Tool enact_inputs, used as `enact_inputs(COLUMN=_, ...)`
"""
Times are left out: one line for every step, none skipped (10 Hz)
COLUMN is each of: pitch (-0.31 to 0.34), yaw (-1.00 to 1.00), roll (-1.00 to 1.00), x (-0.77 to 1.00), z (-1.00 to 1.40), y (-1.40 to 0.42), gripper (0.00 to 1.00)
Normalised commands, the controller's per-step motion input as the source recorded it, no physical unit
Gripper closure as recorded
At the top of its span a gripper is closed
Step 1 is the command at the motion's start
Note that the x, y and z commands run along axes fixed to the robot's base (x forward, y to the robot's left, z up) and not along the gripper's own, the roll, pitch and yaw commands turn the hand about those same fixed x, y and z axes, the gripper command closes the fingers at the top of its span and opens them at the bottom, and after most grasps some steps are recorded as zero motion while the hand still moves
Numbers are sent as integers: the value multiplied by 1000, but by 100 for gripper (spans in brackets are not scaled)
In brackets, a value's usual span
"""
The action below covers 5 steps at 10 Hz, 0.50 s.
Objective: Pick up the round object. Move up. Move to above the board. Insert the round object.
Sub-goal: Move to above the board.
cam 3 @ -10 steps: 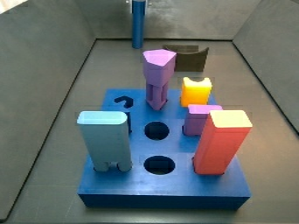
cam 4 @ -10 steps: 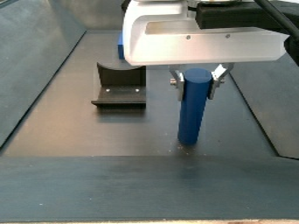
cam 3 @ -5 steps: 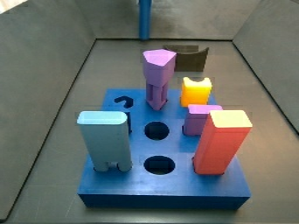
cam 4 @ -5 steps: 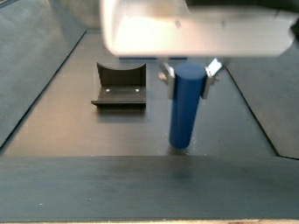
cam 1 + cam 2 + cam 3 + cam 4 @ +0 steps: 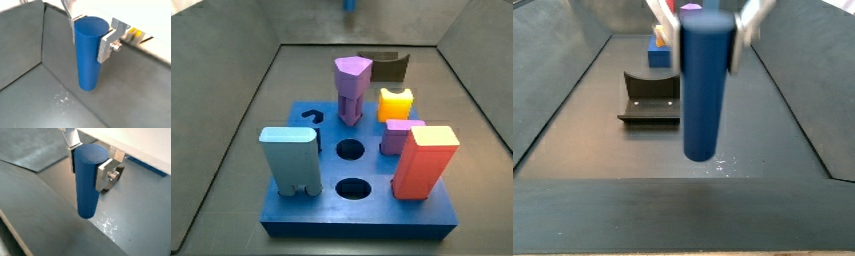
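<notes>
While the end effector (image 5: 92,34) grips the round object (image 5: 89,55) near its flat top, the fingers (image 5: 105,174) press on opposite sides in both wrist views, and the peg hangs upright, clear of the gray tabletop (image 5: 593,150). In a side view the board (image 5: 365,205) sits at 6 o'clock, the fixture (image 5: 382,66) at 12 o'clock behind it.

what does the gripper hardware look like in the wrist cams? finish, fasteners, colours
In both wrist views the gripper has flat silver metal plate fingers, one carrying a small silver bolt head on its outer face. Above them sits a pale, off-white housing. No cables or markings show. In a side view the fingers look blurred, silver-white.
</notes>
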Motion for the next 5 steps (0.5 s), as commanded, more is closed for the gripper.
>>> enact_inputs(pitch=123, yaw=-50, roll=-169, x=653, z=934, y=917, gripper=100)
enact_inputs(pitch=136, yaw=-53, roll=-174, x=553, z=617, y=794, gripper=100)
enact_inputs(pitch=142, yaw=-54, roll=-176, x=511, z=468, y=740, gripper=100)
enact_inputs(pitch=152, yaw=-54, roll=-180, x=424, z=109, y=613, gripper=100)
enact_inputs(pitch=148, yaw=-53, roll=-183, x=405, z=28, y=570, gripper=100)
